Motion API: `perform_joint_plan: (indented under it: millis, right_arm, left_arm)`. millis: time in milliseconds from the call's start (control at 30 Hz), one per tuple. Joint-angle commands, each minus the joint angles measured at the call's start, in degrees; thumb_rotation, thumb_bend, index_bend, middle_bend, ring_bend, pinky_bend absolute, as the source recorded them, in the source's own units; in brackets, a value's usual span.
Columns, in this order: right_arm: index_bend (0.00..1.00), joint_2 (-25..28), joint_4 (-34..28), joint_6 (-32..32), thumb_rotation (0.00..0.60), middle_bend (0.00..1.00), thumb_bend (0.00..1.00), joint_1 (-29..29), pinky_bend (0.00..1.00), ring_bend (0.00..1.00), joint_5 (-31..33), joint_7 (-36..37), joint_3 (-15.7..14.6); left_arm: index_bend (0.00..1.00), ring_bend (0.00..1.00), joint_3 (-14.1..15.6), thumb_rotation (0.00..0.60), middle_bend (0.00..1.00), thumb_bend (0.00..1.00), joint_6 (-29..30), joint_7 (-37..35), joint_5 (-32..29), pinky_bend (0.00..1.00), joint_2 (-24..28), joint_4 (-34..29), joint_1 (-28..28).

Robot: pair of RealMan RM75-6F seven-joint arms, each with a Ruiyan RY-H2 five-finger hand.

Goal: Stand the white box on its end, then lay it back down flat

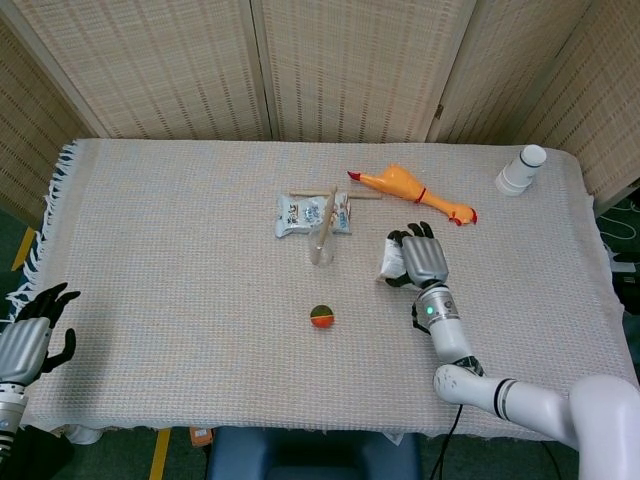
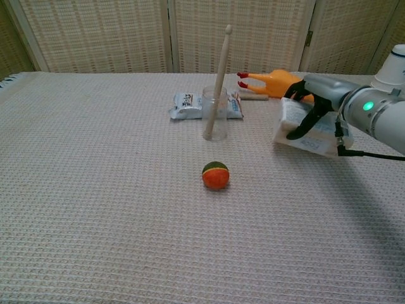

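Observation:
The white box [image 2: 300,130] is at the right of the table, tilted, with its left end lifted off the cloth. My right hand [image 2: 316,109] grips it from above, dark fingers wrapped over its near face. From the head view the box [image 1: 391,259] shows only as a white edge left of that same right hand [image 1: 420,258]. My left hand [image 1: 32,335] hangs off the table's left front corner, fingers apart and holding nothing.
A clear cup with a wooden stick [image 2: 215,114] stands mid-table, a snack packet [image 2: 188,106] behind it. An orange-green ball [image 2: 216,175] lies nearer. A rubber chicken [image 2: 273,83] is just behind the box, and white stacked cups [image 1: 521,170] stand at the far right.

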Motion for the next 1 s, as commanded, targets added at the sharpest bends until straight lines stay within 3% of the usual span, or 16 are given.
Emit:
perform_joint_plan:
  millis: [33,133,233,333,400,633,833,1000]
  right_arm:
    - [0.57,7.89,-9.88,-2.19,0.600,0.49,0.24,-9.63,0.00,0.29,-13.23,34.13,5.12]
    - [0.57,11.18,-8.39,-3.50,0.600,0.49,0.24,-15.17,0.00,0.29,-26.13,61.40,5.38]
    - [0.57,9.01,2.78,1.59,0.600,0.49,0.26,-17.22,0.00,0.29,-37.99,83.34,2.50]
    - [0.57,4.15,15.29,6.82,0.600,0.49,0.28,-16.54,0.00,0.29,-43.13,100.28,1.02]
    - [0.57,1.74,21.99,8.46,0.600,0.49,0.29,-15.48,0.00,0.28,-45.29,107.55,-0.25]
    - [0.56,-7.91,43.39,7.31,0.600,0.49,0.32,-10.67,0.00,0.27,-47.35,118.16,-3.87]
    - [0.56,-13.05,53.43,5.71,0.600,0.49,0.34,-7.73,0.00,0.26,-48.19,119.63,-6.40]
    - [0.56,-15.17,56.80,3.99,0.600,0.49,0.35,-6.02,0.00,0.25,-47.77,120.93,-7.29]
  left_arm:
    - [0.14,0.00,0.05,0.600,0.00,0.62,-0.01,0.27,0.01,0.11,-0.06,-0.09,-0.01]
    - [0.14,0.00,0.10,0.600,0.00,0.61,-0.01,0.75,0.02,0.11,-0.22,-0.21,-0.07]
    - [0.14,0.00,0.11,0.600,0.00,0.61,0.06,1.16,0.04,0.11,-0.34,-0.42,-0.11]
    - [0.14,0.00,0.13,0.600,0.00,0.62,0.20,1.55,0.08,0.11,-0.43,-0.54,-0.11]
    - [0.14,0.00,0.15,0.600,0.00,0.62,0.16,1.69,0.02,0.11,-0.49,-0.52,-0.11]
    - [0.14,0.00,0.03,0.600,0.00,0.62,-0.86,1.92,-1.20,0.11,-0.89,0.20,-0.40]
    - [0.14,0.00,-0.17,0.600,0.00,0.61,-1.75,1.77,-2.25,0.11,-1.22,1.14,-0.65]
    - [0.14,0.00,-0.11,0.600,0.00,0.62,-2.53,1.90,-2.63,0.11,-1.59,1.76,-0.94]
